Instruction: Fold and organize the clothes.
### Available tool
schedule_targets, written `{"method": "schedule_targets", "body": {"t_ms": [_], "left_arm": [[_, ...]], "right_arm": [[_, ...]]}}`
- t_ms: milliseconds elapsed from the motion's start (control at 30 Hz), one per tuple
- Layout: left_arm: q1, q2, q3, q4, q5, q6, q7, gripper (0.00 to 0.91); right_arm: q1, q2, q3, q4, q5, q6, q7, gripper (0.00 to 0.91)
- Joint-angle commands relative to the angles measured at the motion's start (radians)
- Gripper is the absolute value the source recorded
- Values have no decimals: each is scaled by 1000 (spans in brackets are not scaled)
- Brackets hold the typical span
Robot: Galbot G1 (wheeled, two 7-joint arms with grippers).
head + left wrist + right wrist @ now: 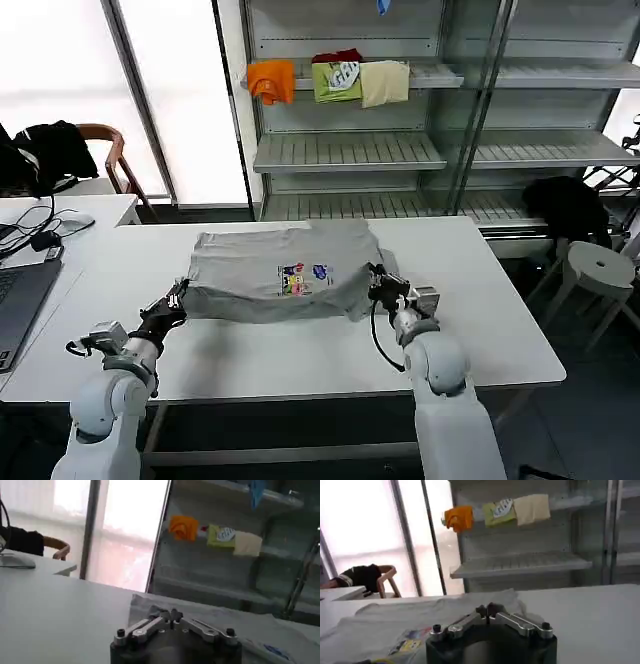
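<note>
- Grey cotton T-shirt [285, 275] lies on the white worktop [300, 350], chest print [300, 279] facing up, already partly folded into a rough rectangle; the far edge rumples toward the shelving.
- Left gripper [178, 298] sits at the shirt's near-left corner, raised above the worktop. In the left wrist view its fingers [152, 624] are drawn together at the cloth's edge; whether fabric is pinched between them cannot be told.
- Right gripper [378, 281] meets the near-right corner. Its fingers [470, 618] also read as closed, tips touching; again no cloth is visible between them.
- Step in hand, as judged: both corners of the near hem are taken for a fold away from the robot.
- To do it well: lift both corners evenly, keep the hem taut between the grippers, carry it over the print and lay it square on the far edge. Uneven height would skew the fold.
- Risk: a single-layer pinch would leave the under-layer behind and drag the stack.
- Around, left to right: laptop [20, 295] and cables on a side desk, chair [105, 150] with a dark garment, folded orange [271, 79], green and cream items on a shelf [350, 152], stool [598, 268] at the right.
- Nothing lies in the fold's path; the cable at the right wrist hangs near the hem and could brush it.
</note>
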Motion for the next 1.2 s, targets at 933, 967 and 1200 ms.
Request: {"method": "schedule_targets", "body": {"t_ms": [933,967,1200], "left_arm": [[-97,10,19,178,103,-35,19,907],[-87,11,20,164,108,-28,20,907],[7,24,27,84,201,27,42,907]], "right_arm": [[205,7,47,-321,-118,115,-7,907],[177,-3,44,-264,-111,78,-25,907],[-67,-96,38,62,-61,-94,-44,907]]}}
